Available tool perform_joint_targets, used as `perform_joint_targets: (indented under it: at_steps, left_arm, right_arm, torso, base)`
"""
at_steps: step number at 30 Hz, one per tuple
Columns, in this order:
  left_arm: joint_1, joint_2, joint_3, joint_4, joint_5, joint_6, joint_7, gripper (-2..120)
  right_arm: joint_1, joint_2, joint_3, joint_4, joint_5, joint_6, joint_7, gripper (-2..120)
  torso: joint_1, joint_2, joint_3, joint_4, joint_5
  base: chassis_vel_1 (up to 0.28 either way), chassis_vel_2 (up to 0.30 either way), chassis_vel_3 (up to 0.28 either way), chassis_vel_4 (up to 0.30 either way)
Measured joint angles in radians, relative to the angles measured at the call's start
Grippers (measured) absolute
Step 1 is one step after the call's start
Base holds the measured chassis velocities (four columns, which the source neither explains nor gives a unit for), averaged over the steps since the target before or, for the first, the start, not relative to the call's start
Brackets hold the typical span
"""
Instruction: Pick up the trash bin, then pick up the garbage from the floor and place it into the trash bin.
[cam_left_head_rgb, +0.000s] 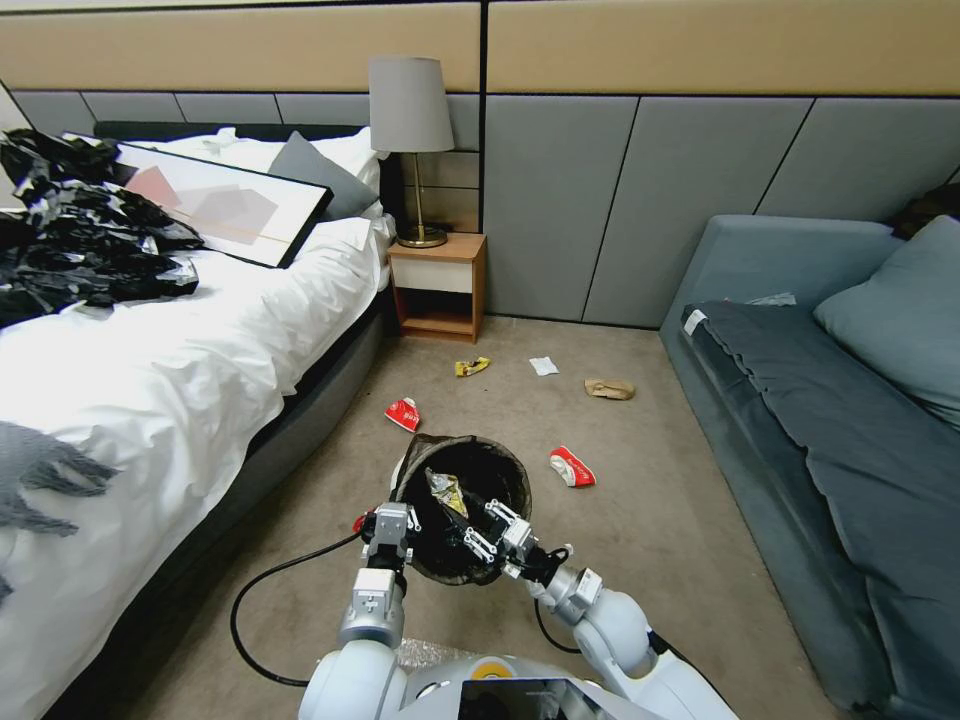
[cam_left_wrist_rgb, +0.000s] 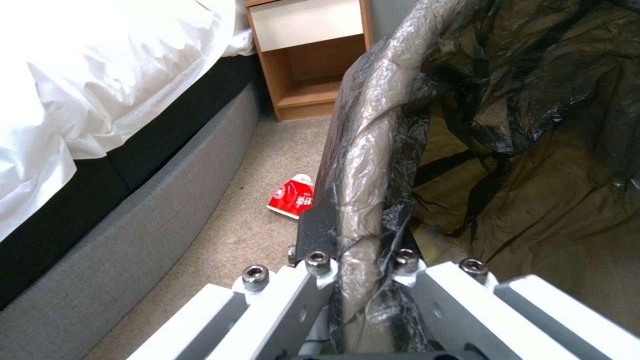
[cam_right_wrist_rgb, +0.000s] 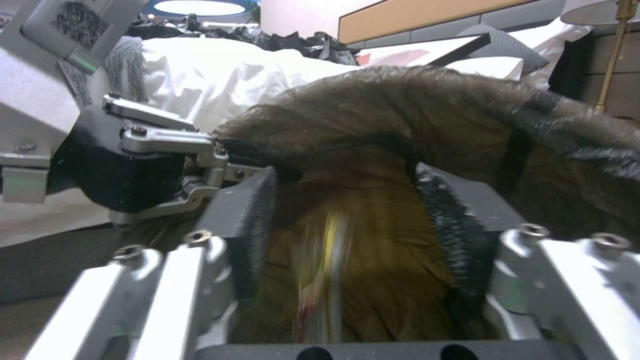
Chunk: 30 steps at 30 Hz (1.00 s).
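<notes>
Left tool (cam_left_head_rgb: 393, 522) pinches the rim of the small round white plastic trash bin with black bag liner (cam_left_head_rgb: 465, 505), jaws closed tight on rim and liner, holding the mouth up so litter can drop in. Right tool (cam_left_head_rgb: 498, 528) hangs over the opening, jaws spread wide, gripping nothing; yellow crinkled wrapper (cam_left_head_rgb: 447, 490) sits inside just below it, likely released. Beyond the tools, red-and-white snack packets (cam_left_head_rgb: 403, 413) (cam_left_head_rgb: 571, 467), brown paper bag (cam_left_head_rgb: 609, 388), and white paper scrap (cam_left_head_rgb: 543, 366) lie on the floor.

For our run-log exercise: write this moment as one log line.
left gripper: shut on trash bin rim | right gripper: open over bin, wrapper dropping inside | floor: garbage remains
</notes>
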<state>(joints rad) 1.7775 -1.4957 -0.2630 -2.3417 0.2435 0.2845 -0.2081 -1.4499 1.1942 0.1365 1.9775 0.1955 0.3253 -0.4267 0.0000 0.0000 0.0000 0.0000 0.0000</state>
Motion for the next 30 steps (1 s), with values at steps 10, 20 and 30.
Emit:
perform_joint_targets:
  at_steps: [10, 20, 30]
  left_arm:
    - [-0.002, 0.000, 0.001, 0.006, 0.000, -0.001, -0.001, 0]
    - [-0.009, -0.003, -0.005, 0.024, 0.001, -0.005, -0.002, 0]
    - [-0.023, 0.001, -0.025, 0.019, -0.019, -0.007, -0.006, 0]
  right_arm:
    - [-0.024, 0.017, 0.015, 0.077, -0.014, 0.012, 0.008, 99]
    - [-0.118, 0.121, 0.126, 0.269, -0.090, -0.006, 0.181, 100]
    - [-0.305, 0.272, 0.225, 0.328, -0.206, 0.040, 0.413, 100]
  torso:
    - [0.000, 0.000, 0.000, 0.0000, 0.0000]
    - [0.000, 0.000, 0.000, 0.0001, 0.0000]
    - [0.000, 0.000, 0.000, -0.0001, -0.0001]
  base:
    - [0.000, 0.000, 0.000, 0.000]
    - [0.000, 0.000, 0.000, 0.000]
    - [0.000, 0.000, 0.000, 0.000]
